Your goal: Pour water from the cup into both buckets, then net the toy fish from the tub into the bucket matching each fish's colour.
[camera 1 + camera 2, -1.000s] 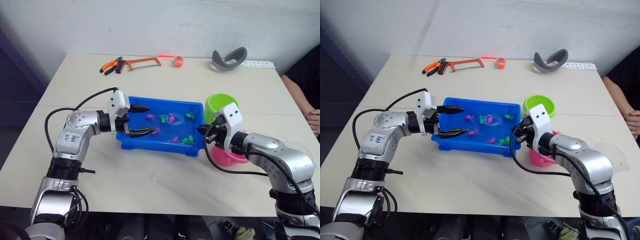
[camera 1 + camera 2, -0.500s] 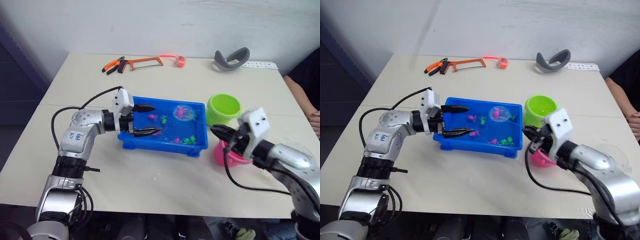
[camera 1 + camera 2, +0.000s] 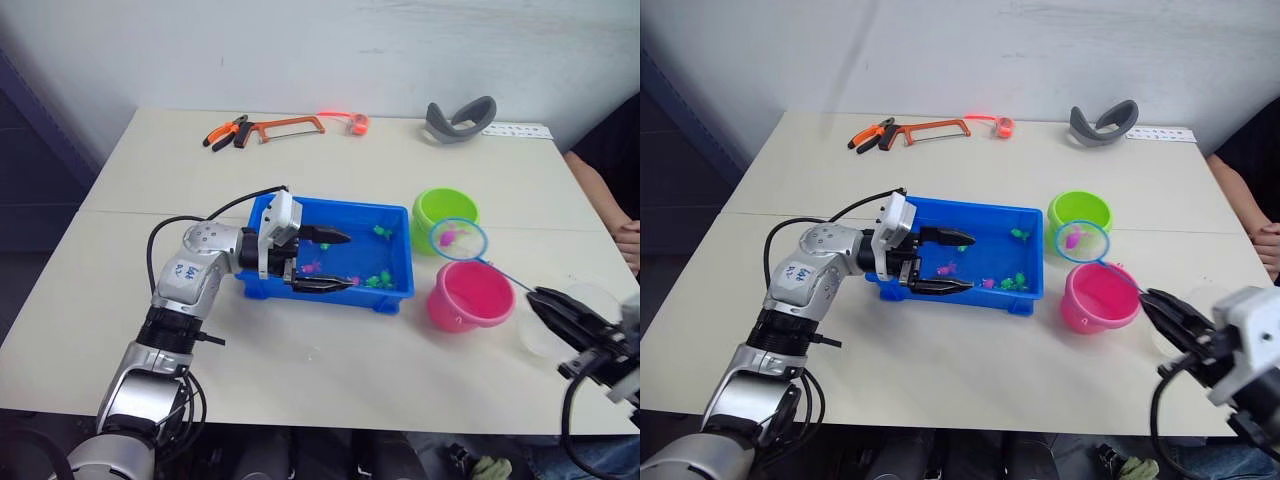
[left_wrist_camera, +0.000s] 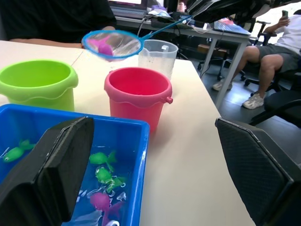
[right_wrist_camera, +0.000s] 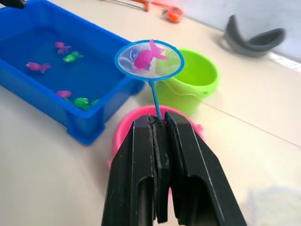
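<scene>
- Because a pink fish (image 5: 146,57) lies in its mesh, we take the net (image 3: 459,239) to be held aloft on purpose: the hoop hangs over the gap between the green bucket (image 3: 444,214) and the pink bucket (image 3: 470,295), on its way, we judge, to the pink one.
- Our right gripper (image 5: 160,141) is clenched on the near end of the net's thin handle, far out to the right, so the hoop reaches the buckets while the arm stays clear of them.
- The hoop sits roughly level, which keeps the fish cradled; we expect it must shift nearer and tip over the pink rim to drop it.
- Our left gripper (image 3: 320,261) is spread open, grasping nothing, with one finger over the water and the other by the near wall of the blue tub (image 3: 392,214); we read this as steadying or guarding the tub, though contact is unclear.
- In the tub, several fish remain: green fish (image 4: 104,158) towards the right end and another pink one (image 4: 101,201) near the middle, so netting is far from finished.
- The clear cup (image 4: 157,56) stands on the table right of the pink bucket, set aside, which suggests pouring is done.
- The buckets stand just right of the tub, green farther, pink nearer, keeping each transfer short.
</scene>
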You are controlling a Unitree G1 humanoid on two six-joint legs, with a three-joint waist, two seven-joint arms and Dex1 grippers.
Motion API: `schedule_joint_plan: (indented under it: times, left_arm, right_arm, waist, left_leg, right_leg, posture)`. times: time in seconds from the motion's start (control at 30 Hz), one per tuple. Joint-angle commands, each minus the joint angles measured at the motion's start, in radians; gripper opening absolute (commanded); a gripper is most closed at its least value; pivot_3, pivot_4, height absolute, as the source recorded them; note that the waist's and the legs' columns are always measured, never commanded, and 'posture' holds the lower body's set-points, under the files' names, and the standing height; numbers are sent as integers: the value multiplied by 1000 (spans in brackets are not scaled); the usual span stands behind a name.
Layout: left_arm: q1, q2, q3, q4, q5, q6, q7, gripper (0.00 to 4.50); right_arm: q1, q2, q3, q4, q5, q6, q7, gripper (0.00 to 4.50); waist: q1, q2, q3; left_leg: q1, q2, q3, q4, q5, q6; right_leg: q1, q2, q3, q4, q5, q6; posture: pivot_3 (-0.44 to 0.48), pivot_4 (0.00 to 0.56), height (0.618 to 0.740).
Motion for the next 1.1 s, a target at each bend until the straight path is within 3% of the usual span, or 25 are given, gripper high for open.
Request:
schedule_joint_plan:
  times: [0.03, 0.2, 0.37, 0.63, 0.9, 1.0, 1.1]
  left_arm:
    - [-40, -15, -8, 34, 6, -40, -25, 4479]
    - [-73, -40, -17, 94, 16, -73, -47, 4479]
    - [-91, -58, -19, 130, 24, -94, -61, 4479]
    - [-102, -64, -10, 150, 32, -106, -65, 4479]
    - [-86, -52, -2, 131, 29, -99, -53, 4479]
    - [-81, -49, -1, 125, 27, -97, -48, 4479]
    - [-78, -46, 0, 128, 28, -99, -49, 4479]
  right_arm:
    - [120, 43, -86, -22, -63, -125, 62, 0]
    - [261, 113, -91, 63, -287, -414, 132, 0]
    - [271, 128, -54, 130, -490, -632, 94, 0]
    - [240, 52, 32, 231, -771, -883, 40, 0]
    - [181, -66, 2, 303, -1042, -1126, -64, 0]
    - [171, -79, -1, 330, -1035, -1145, -82, 0]
    - [150, -58, 30, 306, -868, -1024, -59, 0]
  waist:
    - [0, 0, 0]
    - [-2, 0, 0]
    - [-4, 0, 0]
    - [-3, 0, 0]
    - [-2, 0, 0]
    - [-1, 0, 0]
    - [-2, 0, 0]
  left_leg:
    - [1, 0, 0, 0, 0, 0]
    - [1, 0, 2, -1, -1, 1]
    - [2, 0, 4, -1, -1, 1]
    - [2, 0, 5, -1, -1, 0]
    - [2, 0, 4, 0, -1, 0]
    - [2, 0, 4, 0, -1, 0]
    - [2, 0, 4, 0, -1, 0]
  right_leg:
    - [0, 0, 1, 0, 0, 0]
    - [0, 0, 3, -1, 0, 0]
    - [-2, 0, 5, -2, 0, 0]
    - [-2, 0, 5, -2, 0, 0]
    - [-2, 0, 5, -2, 0, 0]
    - [-2, 1, 5, -1, 0, 0]
    - [-1, 1, 4, -1, 0, 0]
  posture:
    - [0, 150, 740]
    - [0, 150, 740]
    - [0, 150, 740]
    - [0, 150, 740]
    - [0, 150, 740]
    - [0, 150, 740]
    - [0, 150, 740]
